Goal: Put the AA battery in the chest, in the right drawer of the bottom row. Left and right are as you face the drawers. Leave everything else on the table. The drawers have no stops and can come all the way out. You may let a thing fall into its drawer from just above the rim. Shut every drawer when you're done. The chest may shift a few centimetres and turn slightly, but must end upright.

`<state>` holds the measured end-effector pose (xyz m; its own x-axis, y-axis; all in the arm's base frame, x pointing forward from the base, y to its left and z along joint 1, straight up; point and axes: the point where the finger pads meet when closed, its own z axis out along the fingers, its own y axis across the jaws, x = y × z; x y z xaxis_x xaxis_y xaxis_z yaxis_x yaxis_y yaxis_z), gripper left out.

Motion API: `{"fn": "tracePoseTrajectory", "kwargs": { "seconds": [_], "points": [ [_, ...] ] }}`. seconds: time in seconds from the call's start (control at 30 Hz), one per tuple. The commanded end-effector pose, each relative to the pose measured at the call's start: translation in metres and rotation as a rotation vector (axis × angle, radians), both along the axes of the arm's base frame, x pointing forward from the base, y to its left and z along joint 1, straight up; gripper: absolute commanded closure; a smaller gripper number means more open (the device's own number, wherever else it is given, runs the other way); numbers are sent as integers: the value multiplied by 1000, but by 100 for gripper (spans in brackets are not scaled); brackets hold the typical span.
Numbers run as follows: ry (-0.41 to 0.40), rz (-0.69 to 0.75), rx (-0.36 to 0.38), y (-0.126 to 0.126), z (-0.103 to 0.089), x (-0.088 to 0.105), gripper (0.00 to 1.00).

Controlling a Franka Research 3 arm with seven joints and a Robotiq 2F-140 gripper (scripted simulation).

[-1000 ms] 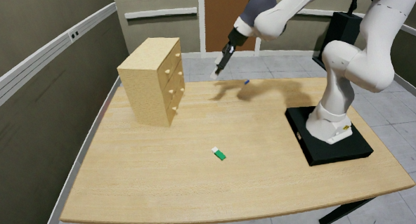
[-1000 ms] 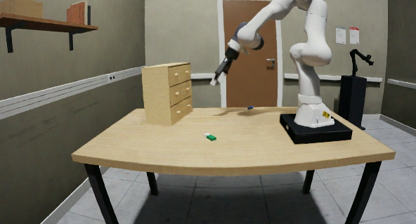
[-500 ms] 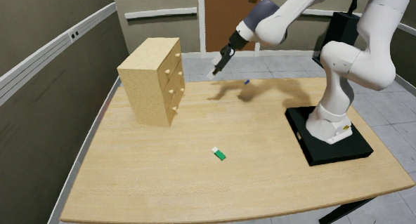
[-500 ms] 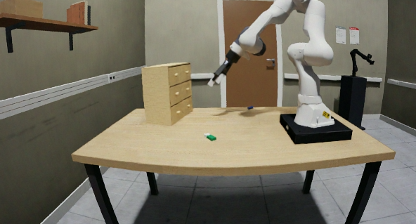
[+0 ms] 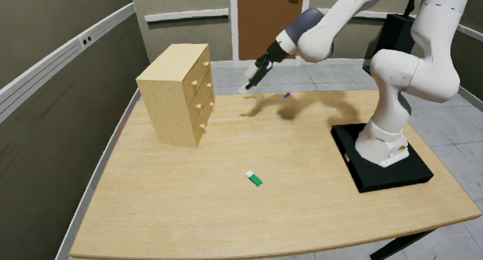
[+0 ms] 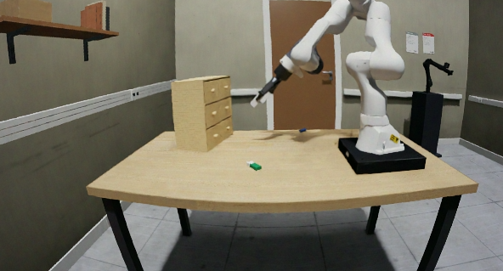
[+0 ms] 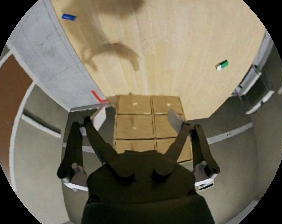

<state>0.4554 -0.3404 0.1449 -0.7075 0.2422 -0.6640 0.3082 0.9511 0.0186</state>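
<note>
The blue AA battery (image 5: 286, 95) (image 6: 302, 130) (image 7: 68, 17) lies on the table near its back edge. The light wooden chest (image 5: 169, 110) (image 6: 189, 115) stands upright at the table's left, with three rows of two drawers facing the arm's base. All its drawers look shut. The bottom row's right drawer (image 5: 211, 104) (image 6: 228, 127) (image 7: 127, 106) is on the door side; in the wrist view it is in the row nearest the table. My gripper (image 5: 247, 81) (image 6: 259, 99) (image 7: 137, 113) is open and empty, in the air in front of the chest, tilted down towards it and touching nothing.
A green and white stick (image 5: 254, 178) (image 6: 254, 166) (image 7: 222, 65) lies on the table (image 5: 175, 208) (image 6: 170, 178), nearer the front edge than the chest. The arm's black base plate (image 5: 392, 179) (image 6: 391, 164) is at the right. The battery is close to the back edge.
</note>
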Motion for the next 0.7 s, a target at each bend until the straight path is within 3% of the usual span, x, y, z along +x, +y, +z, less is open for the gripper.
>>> {"fn": "tracePoseTrajectory", "kwargs": {
  "seconds": [0.0, 0.67],
  "points": [
    [-42, 12, -38, -5, 6, 5, 0],
    [-144, 11, -70, -10, -4, 16, 0]
  ]
}}
